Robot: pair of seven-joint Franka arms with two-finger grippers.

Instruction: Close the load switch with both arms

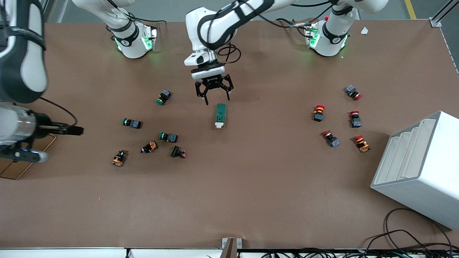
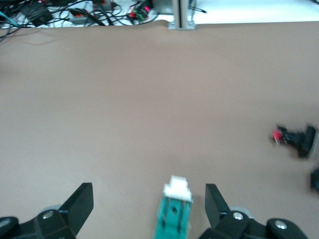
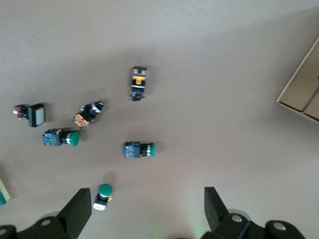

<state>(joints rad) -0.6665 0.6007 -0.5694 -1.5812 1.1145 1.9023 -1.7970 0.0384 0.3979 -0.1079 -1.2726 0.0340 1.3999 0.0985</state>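
Observation:
The load switch (image 1: 220,115) lies flat on the brown table (image 1: 251,186) near its middle, a dark-green block with its white lever end (image 1: 219,124) toward the front camera. My left gripper (image 1: 213,94) hangs open well above the table, over the spot beside the switch's green end. In the left wrist view the switch (image 2: 174,216) sits between the open fingers (image 2: 82,201), white lever (image 2: 178,188) pointing away, untouched. My right arm (image 1: 21,125) is raised high at the right arm's end of the table. Its gripper (image 3: 147,195) is open and empty, high over the green buttons.
Several green-capped and orange push buttons (image 1: 168,137) lie toward the right arm's end. Several red-capped buttons (image 1: 355,118) lie toward the left arm's end. A white stepped box (image 1: 419,168) stands nearer the camera there. A cardboard piece (image 1: 18,168) lies under the right arm.

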